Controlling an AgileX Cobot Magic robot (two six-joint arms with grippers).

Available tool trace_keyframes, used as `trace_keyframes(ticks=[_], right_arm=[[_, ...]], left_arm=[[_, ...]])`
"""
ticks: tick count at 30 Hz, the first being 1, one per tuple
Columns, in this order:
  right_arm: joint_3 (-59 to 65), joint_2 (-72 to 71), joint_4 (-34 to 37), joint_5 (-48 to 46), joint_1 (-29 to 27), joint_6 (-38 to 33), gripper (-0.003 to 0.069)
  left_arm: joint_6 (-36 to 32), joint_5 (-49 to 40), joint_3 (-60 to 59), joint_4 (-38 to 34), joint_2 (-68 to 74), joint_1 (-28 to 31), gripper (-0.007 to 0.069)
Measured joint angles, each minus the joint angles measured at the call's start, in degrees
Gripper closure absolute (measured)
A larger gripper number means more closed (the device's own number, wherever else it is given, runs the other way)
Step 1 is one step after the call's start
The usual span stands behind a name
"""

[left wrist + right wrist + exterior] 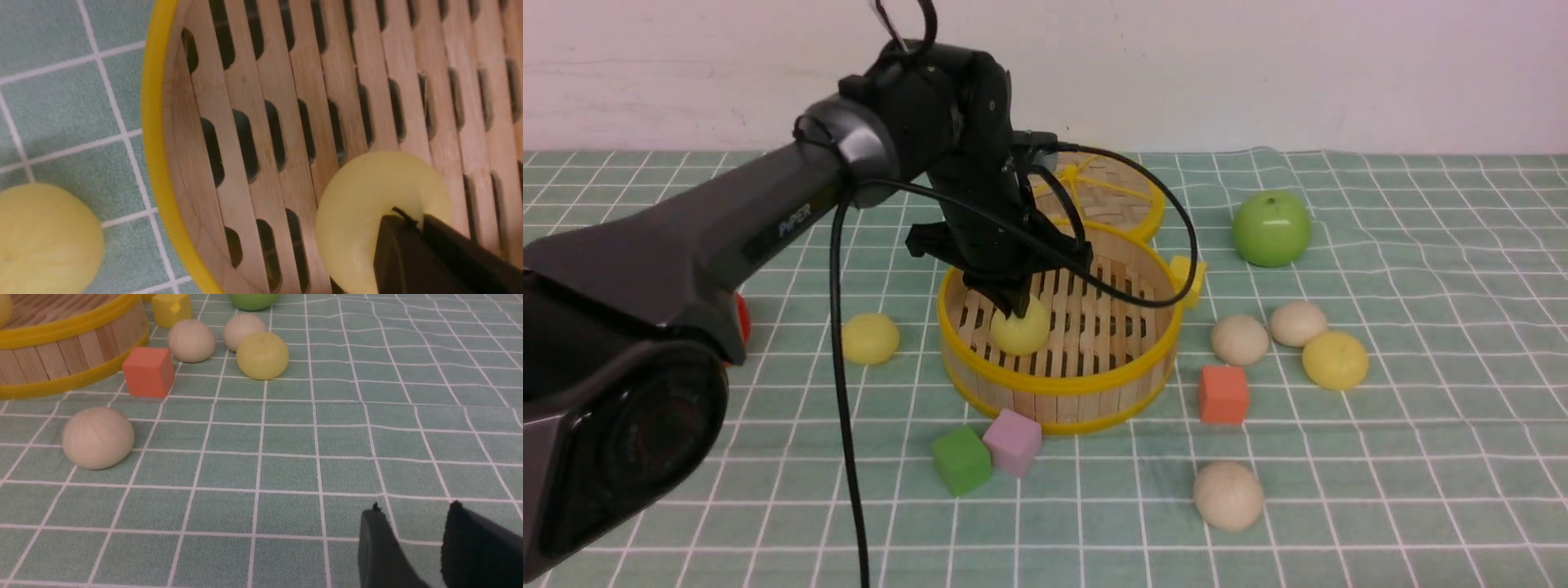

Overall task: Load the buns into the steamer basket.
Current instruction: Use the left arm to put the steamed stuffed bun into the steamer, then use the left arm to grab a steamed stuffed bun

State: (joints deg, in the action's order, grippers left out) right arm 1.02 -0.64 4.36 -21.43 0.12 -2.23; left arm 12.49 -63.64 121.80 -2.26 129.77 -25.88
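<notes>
A pale yellow bun (1021,330), mid-frame in the front view inside the steamer basket (1062,404), sits just under the tightly pinched fingers of the left gripper (1018,310); the right gripper (414,508) is spread and empty.

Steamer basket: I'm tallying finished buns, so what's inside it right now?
One pale yellow bun is inside the steamer basket, with the left claw shut just above it. The arm hides part of the basket's far left side.

green checked cloth (1421,490), steamer basket (1058,404), buns (1228,495), apple (1271,229), lid (1127,204), cubes (1223,394) (coloured)
</notes>
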Motion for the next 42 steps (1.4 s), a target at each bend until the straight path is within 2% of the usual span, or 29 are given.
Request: trace_keyframes(ticks=[4,7,9,11,12,14,18,27,33,40,42], right_arm=[[0.0,0.0,0.0,0.0,0.0,0.0,0.0419],[0.0,0.0,0.0,0.0,0.0,0.0,0.0419],[0.0,0.0,0.0,0.0,0.0,0.0,0.0419],[0.0,0.0,0.0,0.0,0.0,0.0,0.0419],[0.0,0.0,0.0,0.0,0.0,0.0,0.0419],[0.0,0.0,0.0,0.0,0.0,0.0,0.0419],[0.0,0.0,0.0,0.0,0.0,0.0,0.0419],[0.0,0.0,0.0,0.0,0.0,0.0,0.0419],[0.0,0.0,0.0,0.0,0.0,0.0,0.0419],[0.0,0.0,0.0,0.0,0.0,0.0,0.0419],[0.0,0.0,0.0,0.0,0.0,0.0,0.0419]], left_arm=[[0.2,0.0,0.3,0.0,0.0,0.0,0.0584],[0.5,-0.2,0.4,-0.1,0.0,0.0,0.0519],[1.2,-0.6,0.4,-0.1,0.0,0.0,0.044],[1.4,-0.9,0.4,-0.2,0.0,0.0,0.0401],[1.6,-1.6,0.4,-0.3,-0.1,0.0,0.0334],[1.6,-2.5,0.4,-0.6,-0.6,0.0,0.0277],[1.6,-5.0,0.4,-0.9,-3.8,0.0,0.0212],[1.6,-7.2,0.3,4.9,-12.3,0.0,0.0198],[3.2,-7.2,-5.9,8.8,-17.6,0.5,0.0225],[7.5,-7.0,-17.7,9.7,-20.5,6.9,0.0298],[8.0,-4.4,-19.7,10.9,-20.3,9.8,0.032]])
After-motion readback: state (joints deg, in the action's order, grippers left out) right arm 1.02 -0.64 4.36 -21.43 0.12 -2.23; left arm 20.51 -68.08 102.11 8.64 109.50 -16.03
